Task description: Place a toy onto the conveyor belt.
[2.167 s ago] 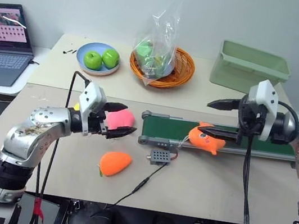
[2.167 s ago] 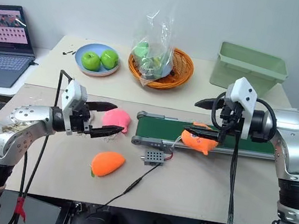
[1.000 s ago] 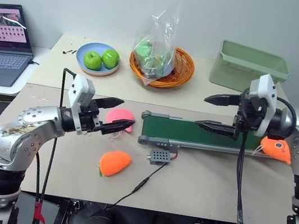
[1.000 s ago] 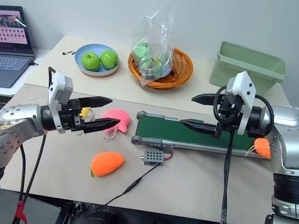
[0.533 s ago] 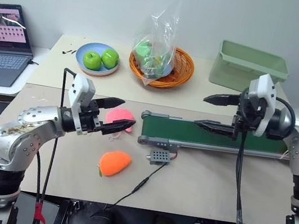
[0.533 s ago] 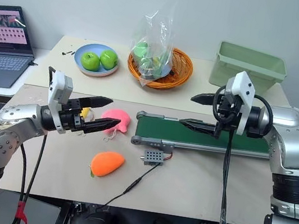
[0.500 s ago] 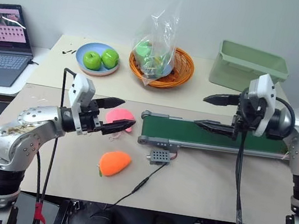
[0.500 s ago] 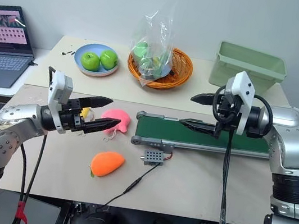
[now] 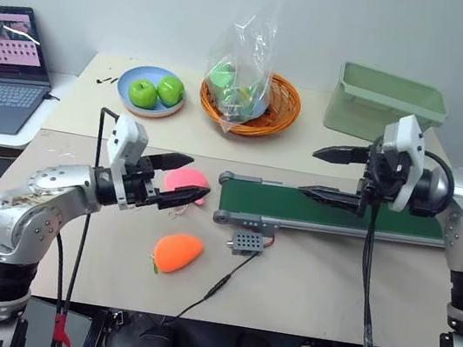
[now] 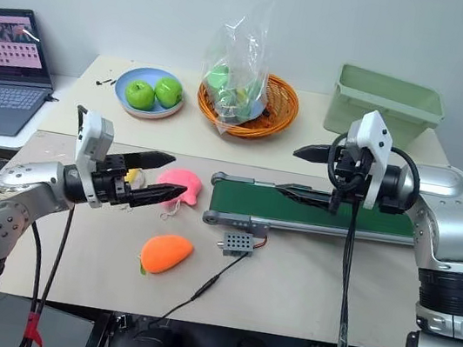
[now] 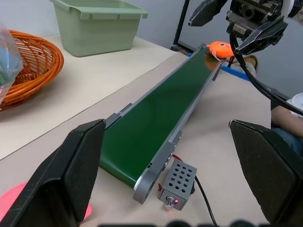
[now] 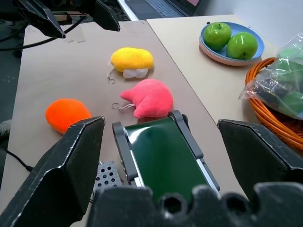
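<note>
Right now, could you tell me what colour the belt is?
Dark green belt, grey frame; best in the left wrist view.

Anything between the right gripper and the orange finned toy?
Nothing visible does. The toy lies at the far end of the conveyor belt. The right gripper hangs open above the belt, with bare green belt between them. The gripper points away from the toy, though.
</note>
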Action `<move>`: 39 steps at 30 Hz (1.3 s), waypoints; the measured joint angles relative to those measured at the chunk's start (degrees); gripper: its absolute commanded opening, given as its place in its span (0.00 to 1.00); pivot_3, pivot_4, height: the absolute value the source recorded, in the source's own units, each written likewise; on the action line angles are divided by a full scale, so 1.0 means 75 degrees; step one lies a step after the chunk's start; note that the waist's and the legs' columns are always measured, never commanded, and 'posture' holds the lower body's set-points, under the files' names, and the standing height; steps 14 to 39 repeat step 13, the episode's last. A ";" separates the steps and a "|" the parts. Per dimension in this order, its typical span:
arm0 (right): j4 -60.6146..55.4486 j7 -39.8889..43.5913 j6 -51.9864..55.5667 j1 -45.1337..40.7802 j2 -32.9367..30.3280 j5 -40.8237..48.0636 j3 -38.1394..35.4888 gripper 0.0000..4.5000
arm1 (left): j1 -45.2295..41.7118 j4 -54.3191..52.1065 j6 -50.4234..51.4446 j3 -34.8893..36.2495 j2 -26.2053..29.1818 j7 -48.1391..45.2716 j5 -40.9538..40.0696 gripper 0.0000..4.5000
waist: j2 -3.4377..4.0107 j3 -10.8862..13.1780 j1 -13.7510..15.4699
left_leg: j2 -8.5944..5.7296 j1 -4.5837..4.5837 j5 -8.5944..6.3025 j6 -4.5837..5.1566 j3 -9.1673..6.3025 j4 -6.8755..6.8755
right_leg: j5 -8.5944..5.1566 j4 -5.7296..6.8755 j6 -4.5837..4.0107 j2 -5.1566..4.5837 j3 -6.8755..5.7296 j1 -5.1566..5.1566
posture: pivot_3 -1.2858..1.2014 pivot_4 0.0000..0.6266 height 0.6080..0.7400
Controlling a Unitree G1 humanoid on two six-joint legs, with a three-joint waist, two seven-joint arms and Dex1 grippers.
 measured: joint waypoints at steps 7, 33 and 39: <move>0.0151 0.0025 -0.0001 -0.0058 0.0078 -0.0016 0.0029 1.00 | 0.0004 -0.0052 0.0133 0.0137 0.0030 0.0186 -0.0051 0.99 | 0.0000 0.0000 0.0002 | 0.0000 0.0000 0.0000 0.0000 0.0000 0.0000 | 0.0000 0.0000 0.0000 0.0000 0.0000 0.0000 | 0.52 0.24 1.00; 0.0215 0.0044 -0.0004 -0.0123 0.0110 -0.0027 0.0044 1.00 | 0.0003 -0.0048 0.0135 0.0228 0.0024 0.0268 -0.0039 0.99 | 0.0000 0.0000 0.0002 | 0.0000 0.0000 0.0000 0.0000 0.0000 -0.0001 | 0.0000 -0.0001 0.0000 0.0000 0.0000 0.0000 | 0.52 0.24 1.00; 0.0215 0.0044 -0.0004 -0.0123 0.0110 -0.0027 0.0044 1.00 | 0.0003 -0.0048 0.0135 0.0228 0.0024 0.0268 -0.0039 0.99 | 0.0000 0.0000 0.0002 | 0.0000 0.0000 0.0000 0.0000 0.0000 -0.0001 | 0.0000 -0.0001 0.0000 0.0000 0.0000 0.0000 | 0.52 0.24 1.00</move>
